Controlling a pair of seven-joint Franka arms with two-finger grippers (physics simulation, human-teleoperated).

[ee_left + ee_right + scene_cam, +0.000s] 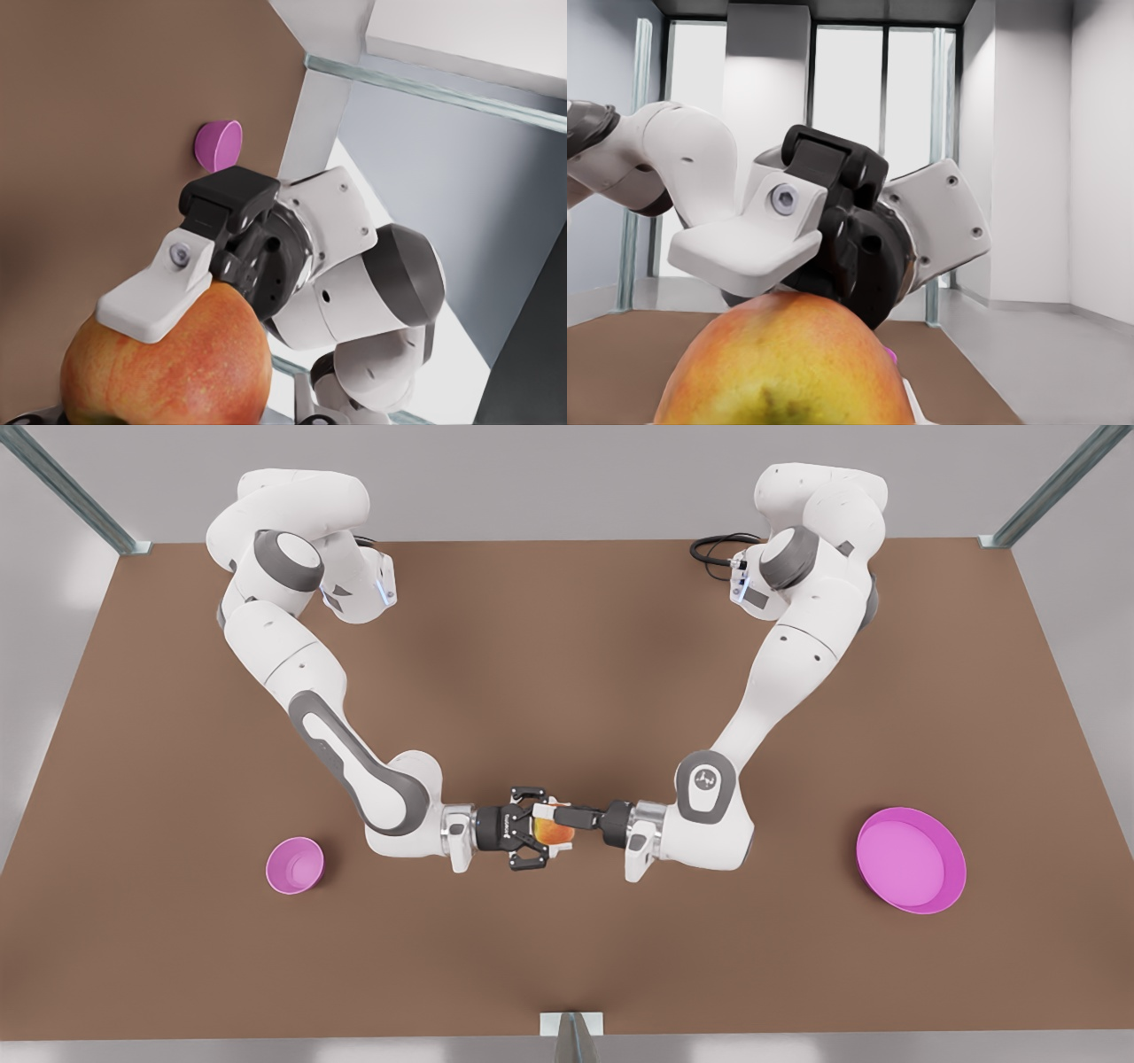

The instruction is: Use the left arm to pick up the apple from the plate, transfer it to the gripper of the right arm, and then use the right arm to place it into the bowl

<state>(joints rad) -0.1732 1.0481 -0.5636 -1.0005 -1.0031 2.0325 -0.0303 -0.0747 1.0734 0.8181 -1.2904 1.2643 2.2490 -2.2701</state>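
The left gripper [574,816] squeezes the apple [554,833]. The right gripper [539,834] meets it there; I cannot tell if it grips. From the apple, the bowl [295,864] sits at 9 o'clock and the plate [953,886] at 3 o'clock.

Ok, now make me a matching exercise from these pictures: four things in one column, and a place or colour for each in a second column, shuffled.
Things:
1. apple
2. bowl
3. plate
4. table

Place or colour:
A. on the front view's left, empty
B. brown
C. held above mid-table where the two arms meet
D. on the front view's right, empty

Pairs: 1-C, 2-A, 3-D, 4-B
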